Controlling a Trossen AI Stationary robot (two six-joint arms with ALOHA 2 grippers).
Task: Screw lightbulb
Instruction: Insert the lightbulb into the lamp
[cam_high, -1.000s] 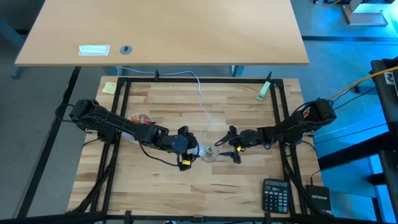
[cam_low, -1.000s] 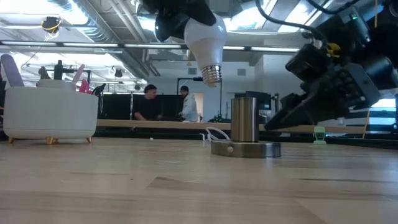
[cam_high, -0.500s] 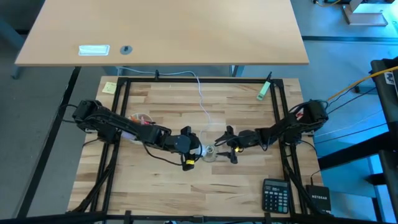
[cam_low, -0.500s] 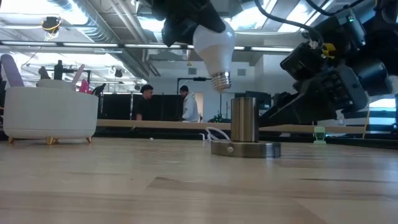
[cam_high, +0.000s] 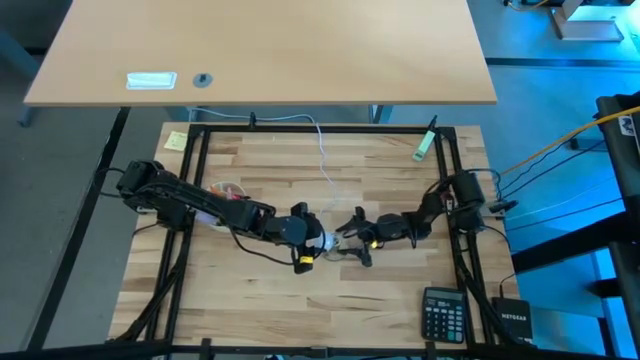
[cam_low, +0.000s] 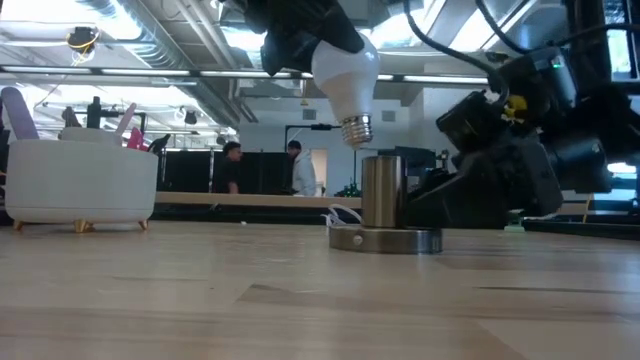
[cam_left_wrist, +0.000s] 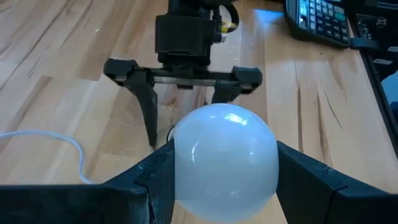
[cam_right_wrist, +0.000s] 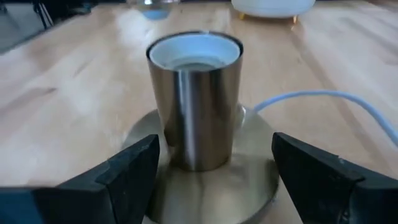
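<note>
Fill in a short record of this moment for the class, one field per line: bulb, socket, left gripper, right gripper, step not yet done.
bulb: bulb held in the air, screw base down, just above the socket and not yet in it
socket: socket upright on its round base, opening bare, white cord attached
left gripper: left gripper shut on the bulb
right gripper: right gripper open, fingers either side of the socket base, low at the table
step not yet done: threading the bulb into the socket

The pale wooden table (cam_high: 300, 310) carries a silvery socket (cam_low: 384, 215) on its round base near the middle, white cord (cam_high: 325, 160) trailing back; a black calculator (cam_high: 444, 314) sits at one front corner; a yellow note (cam_high: 176, 141) and green marker (cam_high: 425, 143) lie at the far corners.
</note>
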